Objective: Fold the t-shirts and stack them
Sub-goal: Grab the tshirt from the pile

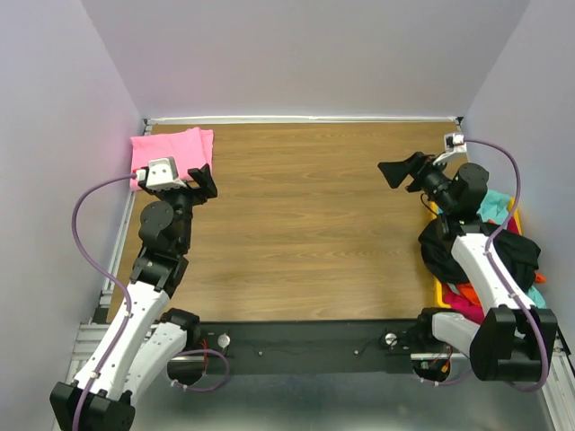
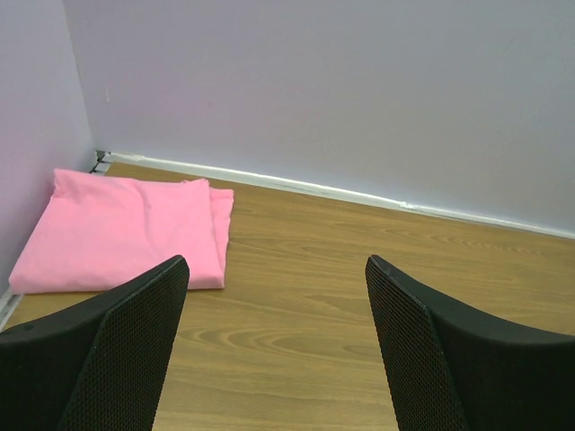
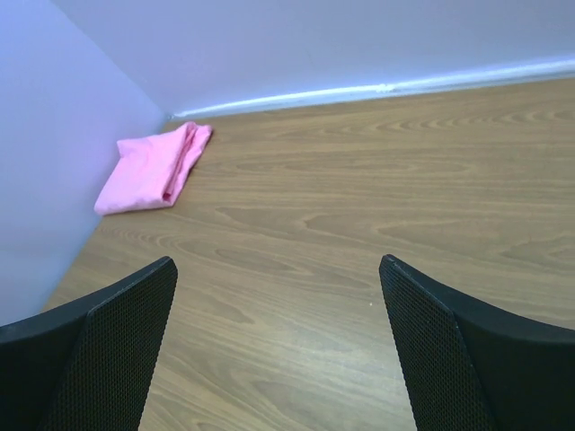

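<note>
A folded pink t-shirt [image 1: 171, 150] lies flat in the far left corner of the wooden table; it shows too in the left wrist view [image 2: 126, 233] and the right wrist view [image 3: 153, 171]. My left gripper [image 1: 203, 182] hovers just in front of it, open and empty [image 2: 277, 296]. My right gripper [image 1: 402, 171] is raised over the table's right side, open and empty [image 3: 278, 301]. A black t-shirt [image 1: 517, 256] hangs over the yellow bin [image 1: 439, 292] at the right, with teal [image 1: 494, 205], orange [image 1: 466, 292] and magenta [image 1: 465, 308] t-shirts heaped there.
Lilac walls [image 1: 296, 54] close the table on the left, far and right sides. The bin stands beside the right arm's base. Bare wood [image 1: 305, 224] spans the middle between the two arms.
</note>
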